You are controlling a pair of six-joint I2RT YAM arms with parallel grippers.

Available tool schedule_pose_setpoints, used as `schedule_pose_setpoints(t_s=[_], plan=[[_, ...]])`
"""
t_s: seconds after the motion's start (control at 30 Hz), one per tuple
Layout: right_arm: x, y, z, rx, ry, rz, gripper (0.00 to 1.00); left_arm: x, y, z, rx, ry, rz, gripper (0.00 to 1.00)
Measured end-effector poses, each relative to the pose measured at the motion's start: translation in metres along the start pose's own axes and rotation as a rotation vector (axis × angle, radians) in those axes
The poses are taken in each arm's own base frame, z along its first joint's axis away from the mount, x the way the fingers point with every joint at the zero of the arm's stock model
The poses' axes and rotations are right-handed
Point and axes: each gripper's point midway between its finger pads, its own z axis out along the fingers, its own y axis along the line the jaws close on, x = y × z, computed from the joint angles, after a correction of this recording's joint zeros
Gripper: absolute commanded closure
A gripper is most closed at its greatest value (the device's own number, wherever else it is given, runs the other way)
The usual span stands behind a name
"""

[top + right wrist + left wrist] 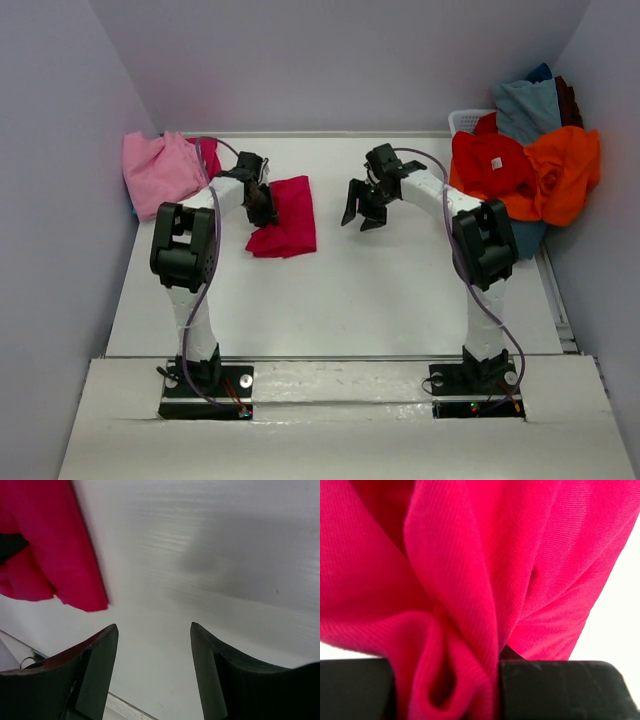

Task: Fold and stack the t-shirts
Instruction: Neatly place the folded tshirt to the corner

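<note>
A folded crimson-magenta t-shirt (287, 218) lies on the white table left of centre. My left gripper (262, 208) is shut on its left edge; the left wrist view shows the cloth (485, 570) bunched between the jaws. My right gripper (362, 217) is open and empty above bare table to the right of the shirt; the shirt's edge (55, 555) shows at the upper left of the right wrist view. A light pink t-shirt (160, 168) lies at the back left. Red (492, 165), orange (565, 170) and grey-blue (528, 108) t-shirts are piled at the back right.
A white basket (465, 120) sits under the pile at the back right. Grey walls close in the table on the left, back and right. The table (350, 290) is bare between the two arms and towards the near edge.
</note>
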Motion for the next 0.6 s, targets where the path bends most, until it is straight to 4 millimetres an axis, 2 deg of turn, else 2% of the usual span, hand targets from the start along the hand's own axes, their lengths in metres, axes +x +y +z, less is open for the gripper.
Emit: schedule_pose_setpoints(t_s=[0.13, 0.33, 0.37, 0.47, 0.6], plan=[[-0.016, 0.022, 0.007, -0.111, -0.049, 0.009, 0.3, 0.013, -0.015, 0.002, 0.007, 0.025, 0.04, 0.94], [-0.029, 0.045, 0.037, -0.285, -0.073, 0.053, 0.22, 0.027, -0.027, 0.003, 0.008, 0.065, 0.087, 0.94], [-0.028, 0.046, 0.046, -0.313, -0.066, 0.068, 0.22, 0.028, -0.027, 0.003, 0.007, 0.069, 0.091, 0.94], [-0.026, 0.052, 0.058, -0.393, -0.042, 0.097, 0.22, 0.03, -0.029, 0.003, 0.006, 0.077, 0.1, 0.94], [-0.029, 0.064, 0.06, -0.495, -0.065, 0.113, 0.22, 0.035, -0.032, 0.003, 0.005, 0.091, 0.11, 0.94]])
